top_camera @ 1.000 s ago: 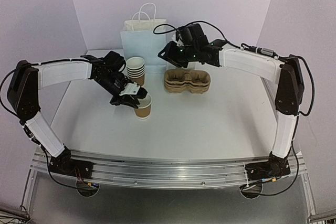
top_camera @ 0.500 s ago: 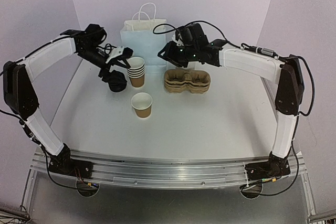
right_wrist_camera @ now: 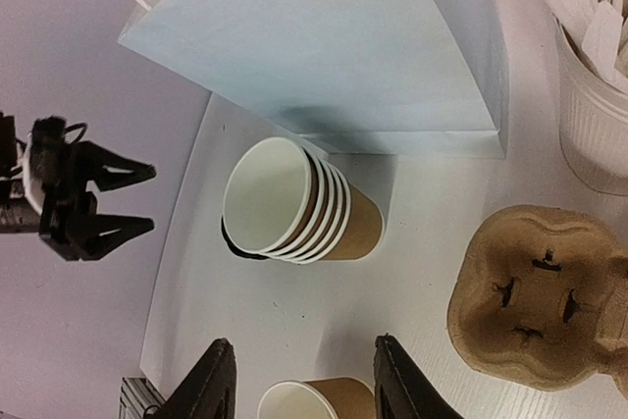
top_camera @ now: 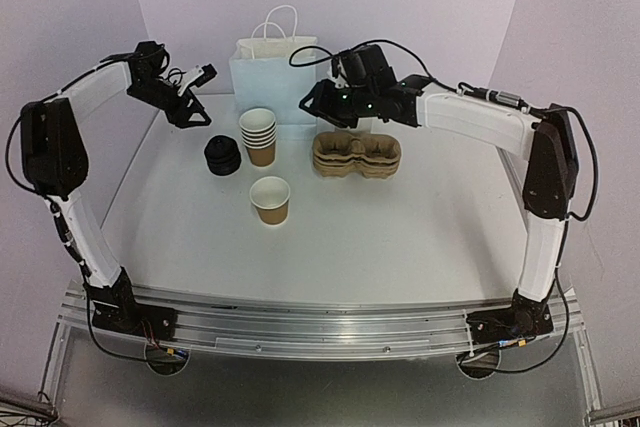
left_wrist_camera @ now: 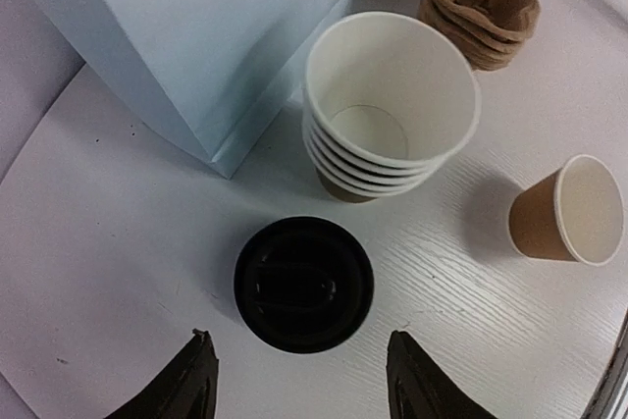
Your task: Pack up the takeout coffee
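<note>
While the left gripper (right_wrist_camera: 145,199) and right gripper (right_wrist_camera: 302,342) hang empty with jaws apart, one brown cup (top_camera: 270,199) stands alone mid-table; cup stack (top_camera: 259,135) at its twelve o'clock, black lids (top_camera: 222,156) at ten.

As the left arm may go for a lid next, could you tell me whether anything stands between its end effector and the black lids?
Nothing visible does. The left end effector is open, and the black lids lie unobstructed straight ahead of it. The stack of cups stands beyond the lids, not in the path.
</note>
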`<state>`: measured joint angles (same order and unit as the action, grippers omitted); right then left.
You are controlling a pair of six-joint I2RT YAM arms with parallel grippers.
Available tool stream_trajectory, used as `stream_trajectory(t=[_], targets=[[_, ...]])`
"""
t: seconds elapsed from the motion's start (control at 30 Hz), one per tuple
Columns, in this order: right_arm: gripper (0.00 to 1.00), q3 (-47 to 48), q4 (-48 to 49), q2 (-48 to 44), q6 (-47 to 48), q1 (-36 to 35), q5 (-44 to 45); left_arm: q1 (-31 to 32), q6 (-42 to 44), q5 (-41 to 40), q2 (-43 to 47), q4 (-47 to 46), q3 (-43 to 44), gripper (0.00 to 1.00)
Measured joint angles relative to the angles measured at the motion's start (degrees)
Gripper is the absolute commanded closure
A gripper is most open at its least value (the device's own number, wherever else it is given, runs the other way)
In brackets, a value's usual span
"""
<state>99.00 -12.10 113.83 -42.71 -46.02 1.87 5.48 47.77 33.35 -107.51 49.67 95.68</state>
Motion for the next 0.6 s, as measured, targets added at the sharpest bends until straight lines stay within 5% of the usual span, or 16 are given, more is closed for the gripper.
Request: stream_trajectory(t=[0.2,0.4,0.6], targets=[[0.56,-0.02,-0.04,0.59,0.21,0.33,-0.39,0.08,3.53,-2.03,-14.23,6.76,16.06,0.25],[0.56,-0.02,0.00,0.77,-0.05,0.47,-0.67,0.11,8.23,-4.38,-18.65,9.23,19.19,0.38],[0.56,-0.02,-0.01,2.78,-0.61,0.70,-1.61,0.20,10.80,-5.31,-22.11,11.32,22.77,0.40]])
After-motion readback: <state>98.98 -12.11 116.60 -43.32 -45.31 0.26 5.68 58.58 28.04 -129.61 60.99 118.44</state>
